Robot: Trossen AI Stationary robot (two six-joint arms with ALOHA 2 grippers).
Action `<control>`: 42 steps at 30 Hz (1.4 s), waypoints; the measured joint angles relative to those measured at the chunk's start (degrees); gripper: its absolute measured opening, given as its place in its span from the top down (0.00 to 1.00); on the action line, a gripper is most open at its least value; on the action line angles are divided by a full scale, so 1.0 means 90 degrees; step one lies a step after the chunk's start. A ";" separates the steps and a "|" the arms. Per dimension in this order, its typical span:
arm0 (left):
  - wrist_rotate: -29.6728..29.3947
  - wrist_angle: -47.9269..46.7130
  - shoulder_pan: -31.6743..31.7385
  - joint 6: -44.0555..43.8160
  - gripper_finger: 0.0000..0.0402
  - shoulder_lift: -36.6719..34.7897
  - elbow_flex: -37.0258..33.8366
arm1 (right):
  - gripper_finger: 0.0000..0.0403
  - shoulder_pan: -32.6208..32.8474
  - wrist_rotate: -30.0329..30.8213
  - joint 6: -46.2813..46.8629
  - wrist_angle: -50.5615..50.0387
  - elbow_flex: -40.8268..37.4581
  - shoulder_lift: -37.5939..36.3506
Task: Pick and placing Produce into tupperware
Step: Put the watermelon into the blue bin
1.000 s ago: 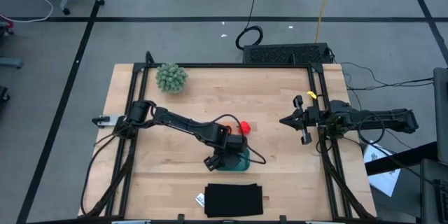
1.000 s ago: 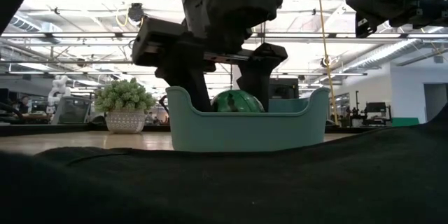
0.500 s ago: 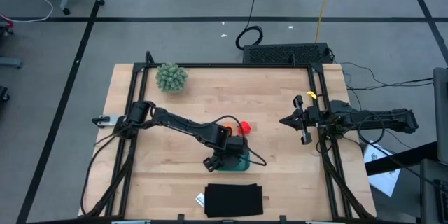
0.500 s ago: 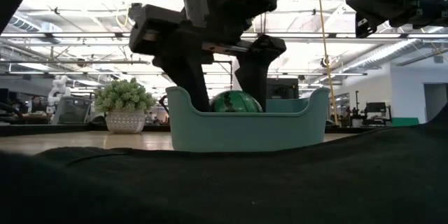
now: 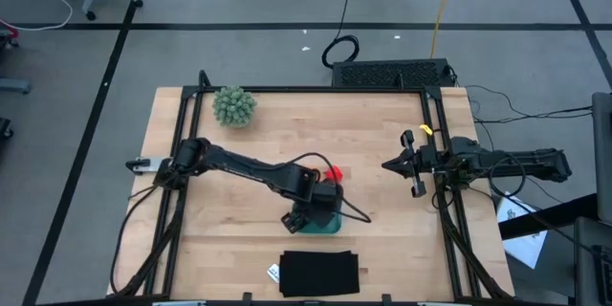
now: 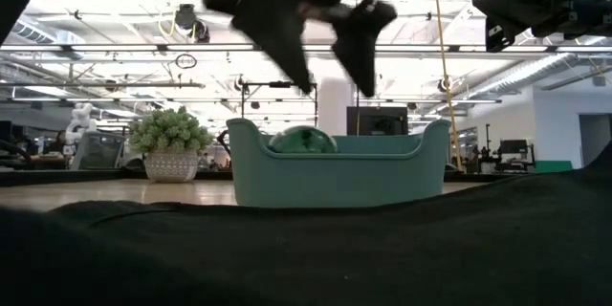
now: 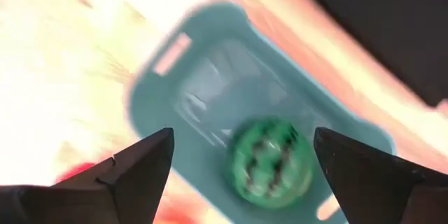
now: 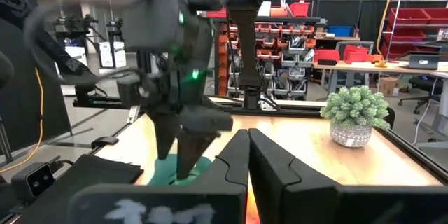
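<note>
From the high view we look straight down on the whole table (image 5: 382, 134) and both arms. In the low view we sit at tabletop height by the front edge, facing level across the tupperware (image 6: 337, 172) into the room. The left wrist view looks steeply down, close over that same tupperware (image 7: 210, 105). The right wrist view faces level across the table from its right edge, sharing the potted plant (image 8: 355, 115) with the low view (image 6: 170, 143).

A teal-blue rectangular plastic tupperware (image 6: 337, 167) with rounded corners sits on the wooden desk (image 6: 115, 192). A dark green striped round toy (image 6: 302, 140) shows over its rim. The left end effector (image 6: 330, 53) hangs above, fingers spread apart. A pale-green fuzzy ball plant (image 6: 169, 131) in a white pot stands behind.
</note>
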 joint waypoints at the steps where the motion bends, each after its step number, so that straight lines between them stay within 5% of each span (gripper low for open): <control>1: 0.0000 -0.0001 0.0000 -0.0055 0.13 0.0000 0.0111 | 1.00 -0.0001 0.0000 0.0011 0.0000 0.0000 0.0000; 10: 0.0155 0.0225 -0.0058 0.0003 0.37 0.0000 0.0213 | 1.00 0.0000 -0.0019 0.0016 -0.0017 0.0000 0.0000; 21: 0.0051 -0.0331 -0.0072 -0.0219 0.95 0.0000 0.0213 | 1.00 -0.0001 -0.0022 0.0038 -0.0027 0.0000 0.0000; 42: 0.0017 0.1325 -0.0063 0.0241 1.00 0.0005 -0.0515 | 1.00 0.0000 -0.0024 0.0026 -0.0025 0.0000 0.0000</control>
